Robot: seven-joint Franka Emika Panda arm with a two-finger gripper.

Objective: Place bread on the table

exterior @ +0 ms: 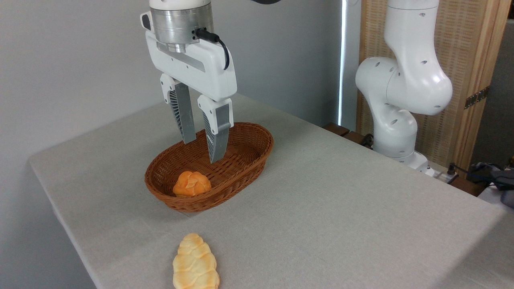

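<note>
The bun (192, 183) lies inside the wicker basket (245, 168), at its near-left end, resting on the woven floor against the rim. It is round, orange, with a knotted top. The basket stands on the table (341, 208), left of centre, oval and brown.

The claw (202, 150) hangs above the basket, fingers pointing down and slightly tilted. The two fingers stand apart with a wide gap between them; nothing is held. Fingertips are over the basket's middle, above and behind the bun, not touching it or the wicker.

A pale braided loaf (195, 263) lies on the table cloth near the front edge, well apart from the basket, partly cut off by the frame's bottom.

The arm's white base (395, 120) stands at the table's right rear side, before a wooden screen.
</note>
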